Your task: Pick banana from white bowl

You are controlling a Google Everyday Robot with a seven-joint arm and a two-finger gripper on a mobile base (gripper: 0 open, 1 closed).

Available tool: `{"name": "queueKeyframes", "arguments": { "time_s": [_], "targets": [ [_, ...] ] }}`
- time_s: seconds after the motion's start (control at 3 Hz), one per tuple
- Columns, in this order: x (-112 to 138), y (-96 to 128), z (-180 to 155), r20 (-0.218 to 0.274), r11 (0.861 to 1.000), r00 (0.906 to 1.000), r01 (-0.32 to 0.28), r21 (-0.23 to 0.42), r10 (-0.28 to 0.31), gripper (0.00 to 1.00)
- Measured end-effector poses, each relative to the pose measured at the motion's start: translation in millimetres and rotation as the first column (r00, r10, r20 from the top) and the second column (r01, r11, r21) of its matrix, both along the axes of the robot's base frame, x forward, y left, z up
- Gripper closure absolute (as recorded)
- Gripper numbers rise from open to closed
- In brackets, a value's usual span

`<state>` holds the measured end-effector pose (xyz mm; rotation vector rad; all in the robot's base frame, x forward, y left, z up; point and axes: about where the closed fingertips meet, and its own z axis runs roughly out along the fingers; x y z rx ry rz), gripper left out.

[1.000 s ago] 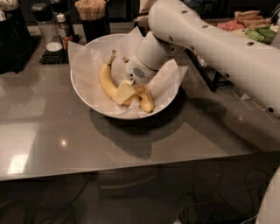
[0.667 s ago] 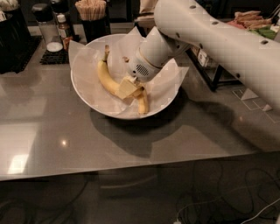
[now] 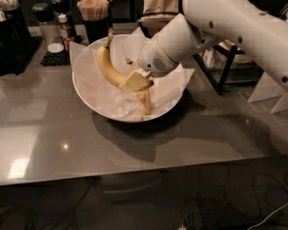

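Note:
The plump, curved yellow banana (image 3: 107, 66) hangs tilted above the white bowl (image 3: 85, 99), its brownish stem pointing up toward the back. My gripper (image 3: 136, 81) is over the middle of the bowl, shut on the banana's lower end. A slimmer, straighter banana (image 3: 145, 103) lies on the crinkled paper lining (image 3: 173, 85) just below the gripper. My white arm reaches in from the upper right.
The bowl stands on a grey table (image 3: 54, 134) whose front edge runs across the lower view. Behind the bowl are a toothpick holder (image 3: 93, 10), shakers (image 3: 43, 20) and a small bottle (image 3: 65, 27) on a black mat. A black rack (image 3: 225, 67) stands right.
My gripper has risen with the curved banana, which came up off the paper and swung toward the bowl's back. The slimmer banana stayed in the bowl.

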<state>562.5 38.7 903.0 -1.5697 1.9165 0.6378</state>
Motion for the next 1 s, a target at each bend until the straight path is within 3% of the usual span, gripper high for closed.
{"name": "queueKeyframes", "arguments": {
  "time_s": [0.33,0.67,1.0],
  "targets": [
    [-33.0,-18.6,21.3,0.026,0.992,0.9974,-0.07,0.102,0.067,1.0],
    [-71.9,-47.0,41.1,0.072,0.98,0.994,-0.094,0.177,0.082,1.0],
    [-73.6,-59.7,44.3,0.083,0.98,0.9947,-0.075,0.185,0.06,1.0]
  ]
}}
